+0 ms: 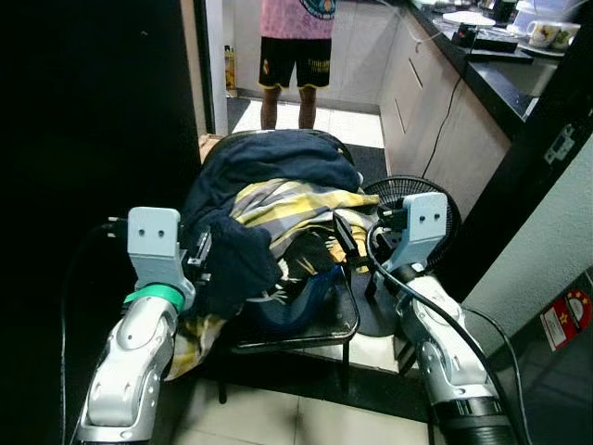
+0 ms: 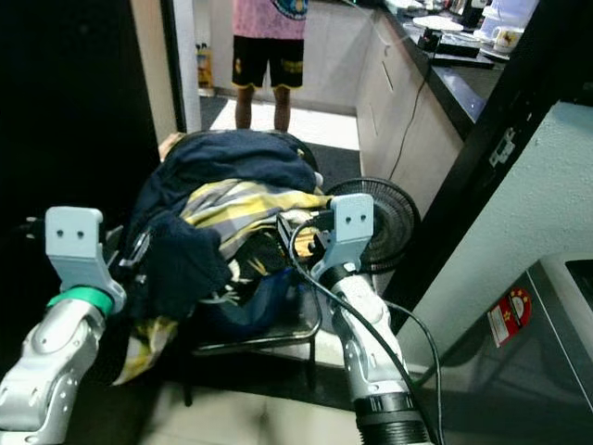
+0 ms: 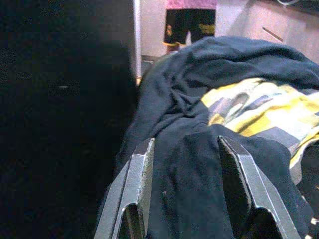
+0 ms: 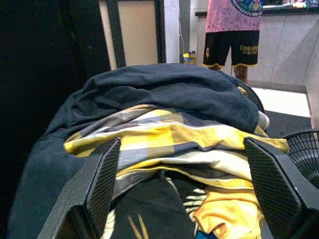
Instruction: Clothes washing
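A heap of clothes [image 1: 278,171] lies on a black chair [image 1: 306,336]: a dark navy garment on top, a yellow plaid cloth [image 1: 292,209] under it, and more dark pieces below. My left gripper [image 1: 202,252] is at the heap's left side. It is open, and its fingers [image 3: 142,179] straddle a dark navy fold [image 3: 194,164]. At the heap's right side my right gripper [image 1: 355,243] is open wide. In the right wrist view the yellow plaid cloth [image 4: 174,139] lies ahead of its fingers [image 4: 102,179].
A person [image 1: 295,42] in a pink shirt and black shorts stands in the doorway beyond the chair. A black floor fan [image 1: 398,193] sits right of the chair. A kitchen counter [image 1: 496,79] with cups runs along the right. On the left is a dark wall.
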Tool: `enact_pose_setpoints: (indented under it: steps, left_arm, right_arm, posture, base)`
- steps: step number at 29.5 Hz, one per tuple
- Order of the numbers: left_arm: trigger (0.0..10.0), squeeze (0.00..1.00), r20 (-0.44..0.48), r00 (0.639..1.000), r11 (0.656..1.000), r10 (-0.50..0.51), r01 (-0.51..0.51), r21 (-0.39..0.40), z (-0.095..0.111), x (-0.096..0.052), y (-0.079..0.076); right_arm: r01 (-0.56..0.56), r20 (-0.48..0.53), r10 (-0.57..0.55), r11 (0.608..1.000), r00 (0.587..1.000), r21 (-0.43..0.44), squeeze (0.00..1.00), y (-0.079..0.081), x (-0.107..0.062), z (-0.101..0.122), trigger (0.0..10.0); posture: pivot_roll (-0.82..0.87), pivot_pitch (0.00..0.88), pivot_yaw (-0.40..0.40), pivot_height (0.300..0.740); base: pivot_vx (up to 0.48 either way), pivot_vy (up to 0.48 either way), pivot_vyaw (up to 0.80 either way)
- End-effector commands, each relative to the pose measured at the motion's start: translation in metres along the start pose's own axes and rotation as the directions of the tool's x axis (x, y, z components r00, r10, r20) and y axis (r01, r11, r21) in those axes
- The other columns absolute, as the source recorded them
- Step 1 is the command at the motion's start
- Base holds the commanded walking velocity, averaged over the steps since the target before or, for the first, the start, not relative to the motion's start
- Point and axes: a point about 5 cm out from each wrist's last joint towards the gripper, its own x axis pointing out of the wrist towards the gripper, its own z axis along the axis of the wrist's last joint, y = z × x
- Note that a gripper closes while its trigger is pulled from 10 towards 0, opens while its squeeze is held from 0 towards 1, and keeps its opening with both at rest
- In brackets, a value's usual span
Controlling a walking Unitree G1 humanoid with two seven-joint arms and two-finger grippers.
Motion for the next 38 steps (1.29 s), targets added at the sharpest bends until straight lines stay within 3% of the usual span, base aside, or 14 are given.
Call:
enact_pose_setpoints:
  steps: [1,16,26,31,34,38]
  left_arm:
    - [10.0,0.0,-0.012,1.0,1.0,-0.012,0.013,0.001,-0.0031,-0.0006,-0.0037]
    - [10.0,0.0,-0.004,1.0,1.0,-0.029,0.029,0.003,-0.0014,0.0005,-0.0058]
    - [10.0,0.0,0.018,0.999,0.999,-0.044,0.044,-0.003,0.0023,0.0006,-0.0085]
    - [10.0,0.0,0.018,0.999,0.999,-0.051,0.051,0.006,0.0029,0.0023,-0.0104]
    - [10.0,0.0,0.016,0.998,0.998,-0.055,0.055,0.01,0.0027,0.0032,-0.0105]
    - [10.0,0.0,0.014,0.998,0.998,-0.06,0.06,0.013,0.0029,0.0038,-0.01]
  right_arm:
    - [0.01,-0.018,-0.01,1.0,1.0,-0.012,0.0,-0.0043,-0.002,-0.0023,10.0]
    - [0.009,-0.027,-0.01,1.0,1.0,-0.017,0.0,-0.0031,-0.0022,-0.0033,10.0]
    - [0.007,-0.03,-0.008,1.0,1.0,-0.018,0.0,-0.0029,-0.0025,-0.004,10.0]
    - [-0.021,-0.034,0.018,0.997,0.999,-0.079,0.0,-0.0002,-0.0017,-0.0037,10.0]
    - [0.001,-0.05,-0.002,1.0,0.999,-0.022,0.0,-0.0003,-0.0019,-0.007,10.0]
    - [0.012,-0.044,-0.013,1.0,0.999,-0.023,0.0,-0.0015,-0.0027,-0.0068,10.0]
  posture:
    - [0.0,0.075,-0.003,0.74]
    - [0.0,0.076,0.0,0.74]
    - [0.0,0.075,-0.002,0.74]
    - [0.0,0.076,0.003,0.74]
    - [0.0,0.075,0.005,0.74]
    - [0.0,0.079,0.009,0.74]
  base:
    - [0.0,0.0,0.0]
    - [0.0,0.0,0.0]
    - [0.344,0.0,0.0]
    - [0.412,0.0,0.48]
    - [0.409,0.0,0.27]
    - [0.406,0.0,0.0]
